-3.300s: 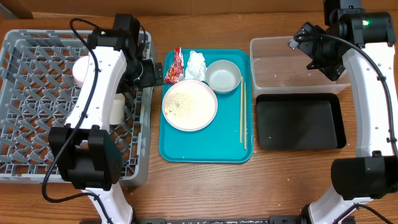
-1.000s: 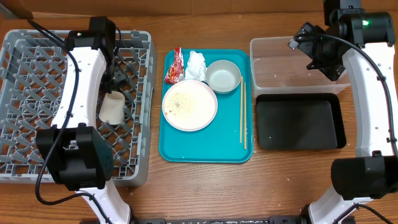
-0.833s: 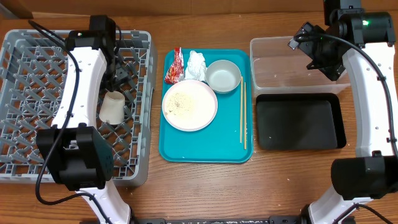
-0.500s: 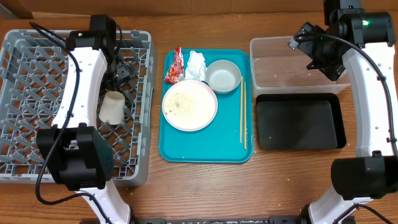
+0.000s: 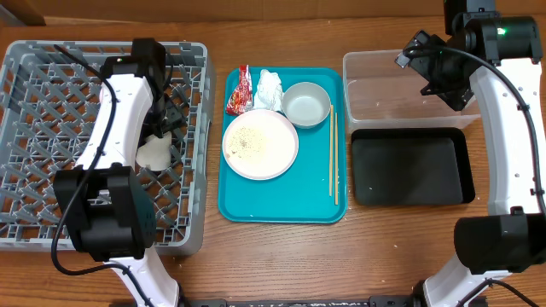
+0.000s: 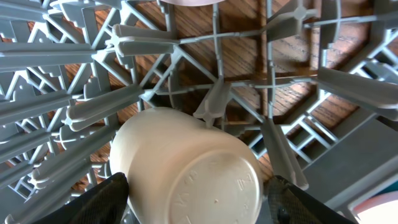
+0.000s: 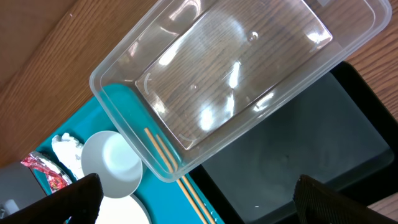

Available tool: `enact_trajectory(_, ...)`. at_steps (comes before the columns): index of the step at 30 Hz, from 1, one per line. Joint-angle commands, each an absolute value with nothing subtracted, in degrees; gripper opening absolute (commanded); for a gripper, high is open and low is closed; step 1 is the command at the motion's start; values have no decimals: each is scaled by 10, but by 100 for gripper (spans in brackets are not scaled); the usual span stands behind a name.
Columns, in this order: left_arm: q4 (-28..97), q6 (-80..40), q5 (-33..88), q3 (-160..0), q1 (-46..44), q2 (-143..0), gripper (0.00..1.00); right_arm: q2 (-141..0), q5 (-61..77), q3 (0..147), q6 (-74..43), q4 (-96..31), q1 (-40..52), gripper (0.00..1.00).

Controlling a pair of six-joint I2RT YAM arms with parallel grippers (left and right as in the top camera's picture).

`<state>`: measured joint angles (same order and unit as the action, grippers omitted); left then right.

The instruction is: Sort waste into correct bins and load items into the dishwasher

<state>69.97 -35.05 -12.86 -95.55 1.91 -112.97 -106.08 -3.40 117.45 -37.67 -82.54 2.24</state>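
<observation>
Grey rack [image 5: 51, 128] on wooden table [image 5: 384, 256]: left end effector [image 6: 196, 194] spread astride cup [image 6: 186, 165]; right end effector [image 7: 196, 199] agape, empty.

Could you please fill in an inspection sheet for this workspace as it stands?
Surface: wooden table.
Job's things: cup on its side in the grey rack; plate with grains, bowl, red wrapper and tissue on the teal tray; nothing seen in the clear tub or black tray.
Clutter: chopsticks on the teal tray.
Tools: left tool straddles the cup, grip unclear; right tool open above the clear tub.
Cables: black cable along the right arm.
Surroundings: nothing seen.
</observation>
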Motion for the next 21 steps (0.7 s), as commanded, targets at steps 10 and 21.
enact_trajectory(10, 702, -360, -126, -950, 15, -1131, 61, -1058, -40, 1185, -375, -824, 21, 100)
enact_trajectory(21, 775, -355, -126, -1006, 15, -1131, 57, -1058, -40, 1185, -375, -824, 21, 100)
